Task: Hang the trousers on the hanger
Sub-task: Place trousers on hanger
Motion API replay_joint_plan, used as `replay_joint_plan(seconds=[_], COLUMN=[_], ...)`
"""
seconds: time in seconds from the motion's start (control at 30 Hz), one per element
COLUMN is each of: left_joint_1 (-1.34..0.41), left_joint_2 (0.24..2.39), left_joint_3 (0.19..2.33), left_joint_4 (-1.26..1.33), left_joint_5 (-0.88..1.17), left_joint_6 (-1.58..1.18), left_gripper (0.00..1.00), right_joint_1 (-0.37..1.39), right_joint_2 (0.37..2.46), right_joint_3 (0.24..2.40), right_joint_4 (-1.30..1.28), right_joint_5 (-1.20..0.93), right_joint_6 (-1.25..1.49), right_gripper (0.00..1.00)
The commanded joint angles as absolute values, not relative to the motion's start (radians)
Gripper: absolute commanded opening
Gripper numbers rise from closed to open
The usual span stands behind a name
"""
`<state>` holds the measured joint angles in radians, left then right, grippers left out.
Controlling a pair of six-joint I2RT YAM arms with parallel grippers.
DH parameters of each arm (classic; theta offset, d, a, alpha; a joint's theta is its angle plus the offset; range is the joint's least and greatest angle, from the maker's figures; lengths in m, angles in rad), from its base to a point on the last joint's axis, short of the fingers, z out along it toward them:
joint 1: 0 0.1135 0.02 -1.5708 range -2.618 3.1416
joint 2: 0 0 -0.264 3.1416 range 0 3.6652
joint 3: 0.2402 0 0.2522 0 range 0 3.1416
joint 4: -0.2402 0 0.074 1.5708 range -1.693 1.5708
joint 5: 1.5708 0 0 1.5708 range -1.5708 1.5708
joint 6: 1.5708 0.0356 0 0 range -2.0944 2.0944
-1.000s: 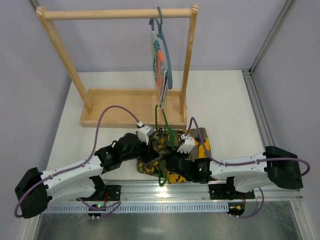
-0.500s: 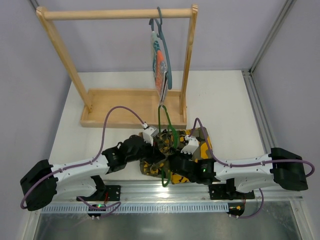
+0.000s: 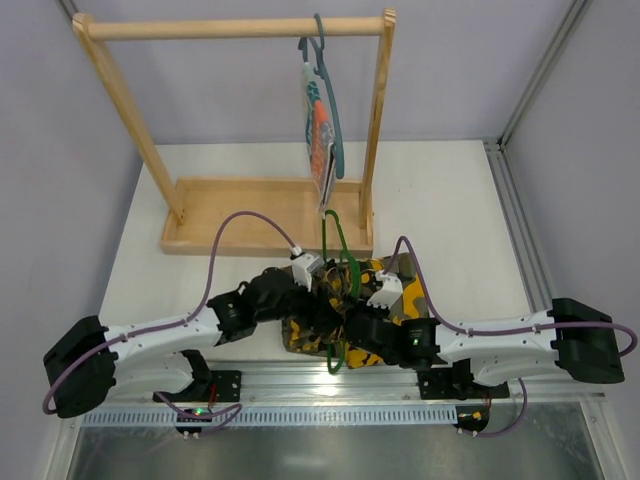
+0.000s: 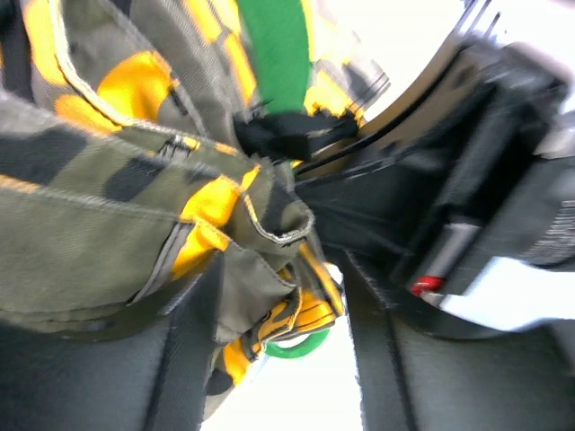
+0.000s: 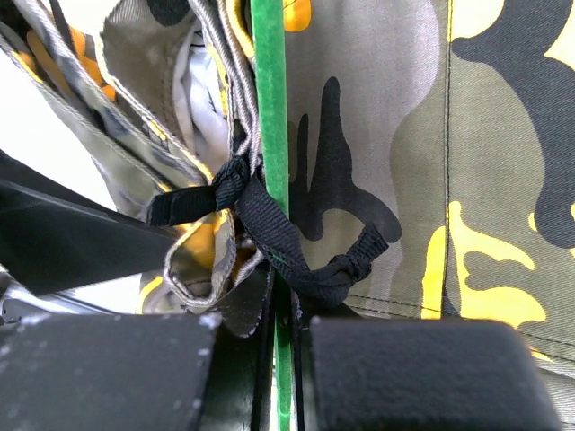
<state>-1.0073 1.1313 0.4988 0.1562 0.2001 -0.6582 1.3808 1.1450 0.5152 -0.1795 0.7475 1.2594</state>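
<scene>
**Task items.** The trousers [image 3: 298,340] lie bunched on the near middle of the table [image 3: 450,200], between the two wrists. The hanger [image 5: 268,90] runs through the heap. Its green wire rises out of the far side of the bundle towards the rack, and its other end shows at the near edge of the cloth. In the right wrist view a knotted black strap [image 5: 269,238] crosses the green bar, with camouflage fabric lying on both sides of it.

**End effectors.** The right gripper [image 5: 283,359] is clamped on the hanger, with the green bar pinched between its closed pads. The left gripper [image 4: 269,305] has its fingers apart. A fold of trouser cloth hangs in the gap, with daylight showing beside it.

**Surface.** The table top is plain white. The arm bases are bolted to a metal rail [image 3: 330,385] along the near edge.

**Room.** A wooden rack [image 3: 230,27] stands at the far side of the table on a shallow wooden base. A grey-blue hanger [image 3: 338,140] carrying a striped cloth [image 3: 317,125] hangs from its top bar, near the right post. Pale grey walls [image 3: 200,90] enclose the table on three sides.
</scene>
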Motion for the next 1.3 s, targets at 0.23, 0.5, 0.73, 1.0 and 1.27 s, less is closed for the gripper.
replay_joint_plan(seconds=[0.23, 0.5, 0.73, 1.0, 1.27], left_joint_1=[-0.973, -0.572, -0.561, -0.574, -0.568], left_joint_2=[0.894, 0.761, 0.776, 0.937, 0.81], left_joint_3=[0.858, 0.715, 0.517, 0.571, 0.972], left_joint_4=[-0.42, -0.679, -0.292, -0.296, -0.888], left_joint_5=[-0.206, -0.09, 0.107, 0.141, -0.46], left_joint_6=[-0.655, -0.841, -0.882, -0.87, -0.836], left_gripper=[0.69, 0.8, 0.7, 0.66, 0.75], right_joint_1=[1.379, 1.379, 1.379, 1.379, 1.379], right_joint_2=[1.115, 1.12, 1.104, 1.086, 1.183], right_joint_3=[0.492, 0.494, 0.502, 0.555, 0.695], right_joint_4=[-0.132, -0.123, -0.144, -0.164, -0.095], right_joint_5=[0.804, 0.798, 0.799, 0.804, 0.77], right_joint_6=[1.279, 1.272, 1.266, 1.218, 1.169], right_gripper=[0.04, 0.04, 0.04, 0.04, 0.04])
